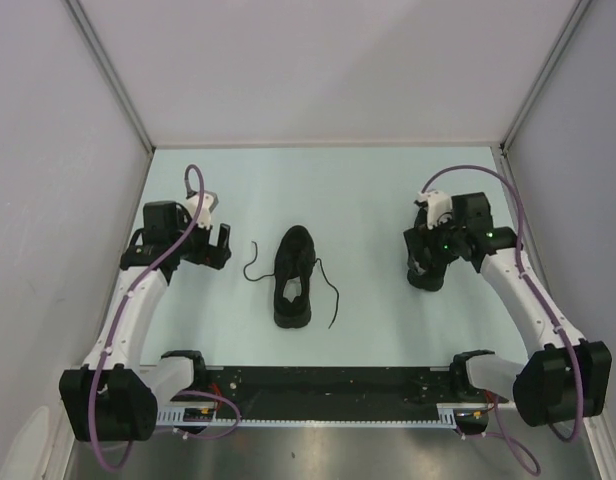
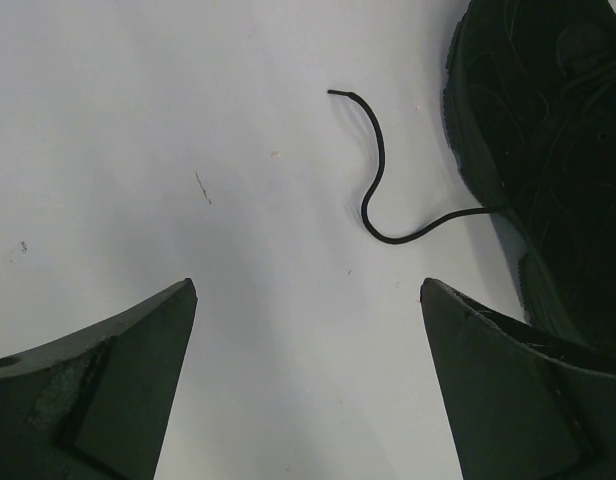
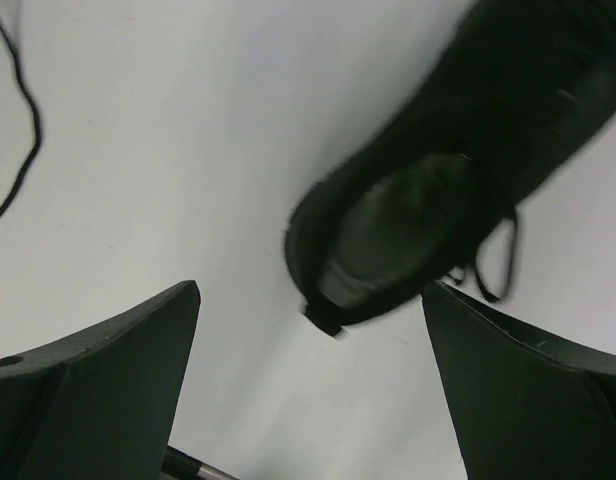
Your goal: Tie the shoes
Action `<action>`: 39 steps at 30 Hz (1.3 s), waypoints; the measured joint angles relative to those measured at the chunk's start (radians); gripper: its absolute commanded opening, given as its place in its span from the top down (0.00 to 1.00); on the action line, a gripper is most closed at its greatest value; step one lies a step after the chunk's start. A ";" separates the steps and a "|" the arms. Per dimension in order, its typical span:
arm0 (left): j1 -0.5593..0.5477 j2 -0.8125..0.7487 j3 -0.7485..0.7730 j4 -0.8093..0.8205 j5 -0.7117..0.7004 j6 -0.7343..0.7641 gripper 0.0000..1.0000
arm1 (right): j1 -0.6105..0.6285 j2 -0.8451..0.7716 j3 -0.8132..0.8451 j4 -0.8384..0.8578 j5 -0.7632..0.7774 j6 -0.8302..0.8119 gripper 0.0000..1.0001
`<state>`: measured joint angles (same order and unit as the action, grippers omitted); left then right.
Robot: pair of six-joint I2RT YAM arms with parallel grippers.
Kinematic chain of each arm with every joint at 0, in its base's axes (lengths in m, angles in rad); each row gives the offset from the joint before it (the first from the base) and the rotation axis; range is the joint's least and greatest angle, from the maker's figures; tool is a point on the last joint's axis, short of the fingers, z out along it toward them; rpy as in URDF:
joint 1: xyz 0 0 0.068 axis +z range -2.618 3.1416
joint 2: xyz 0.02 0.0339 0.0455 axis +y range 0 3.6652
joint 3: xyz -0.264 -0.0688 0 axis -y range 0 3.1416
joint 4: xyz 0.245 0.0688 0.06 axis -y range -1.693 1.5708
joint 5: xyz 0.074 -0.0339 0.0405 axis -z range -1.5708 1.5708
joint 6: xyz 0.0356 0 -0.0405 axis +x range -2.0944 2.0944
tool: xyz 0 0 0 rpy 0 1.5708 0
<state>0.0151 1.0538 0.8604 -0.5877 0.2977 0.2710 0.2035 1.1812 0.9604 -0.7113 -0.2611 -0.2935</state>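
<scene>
Top external: left gripper (image 1: 218, 250) and right gripper (image 1: 425, 272) gape empty; limp thin laces (image 1: 335, 296) of the black sneaker (image 1: 294, 278) likely want pinching near their tips

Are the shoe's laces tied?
No, the laces trail loose on either side of the shoe.

The overhead camera looked down on the shoe (image 1: 294, 277). Low wrist cameras on either side both caught it, the left perhaps nearer.
</scene>
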 measured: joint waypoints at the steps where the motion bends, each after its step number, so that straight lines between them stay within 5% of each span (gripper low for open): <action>1: 0.000 0.002 0.000 0.002 0.003 0.000 0.00 | -0.042 -0.013 0.000 -0.006 -0.004 -0.011 0.00; 6: 0.000 0.013 0.000 0.006 0.031 0.000 0.04 | -0.127 -0.051 0.008 -0.032 -0.042 -0.045 0.00; 10: -0.003 0.051 -0.001 0.035 0.047 -0.001 0.21 | -0.100 -0.043 0.054 -0.034 -0.119 -0.032 0.04; 16: -0.069 0.142 -0.023 0.088 0.047 0.002 0.35 | 0.028 0.037 0.114 0.038 -0.175 0.031 0.12; 33: -0.216 0.464 -0.016 0.189 -0.021 0.009 0.53 | 0.359 0.373 0.108 0.237 -0.122 0.179 0.26; 39: -0.216 0.495 -0.016 0.214 -0.033 0.007 0.73 | 0.428 0.465 0.064 0.314 -0.101 0.243 0.28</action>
<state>-0.2008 1.5486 0.8448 -0.3740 0.2649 0.2779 0.6315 1.6463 1.0245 -0.3977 -0.3626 -0.0509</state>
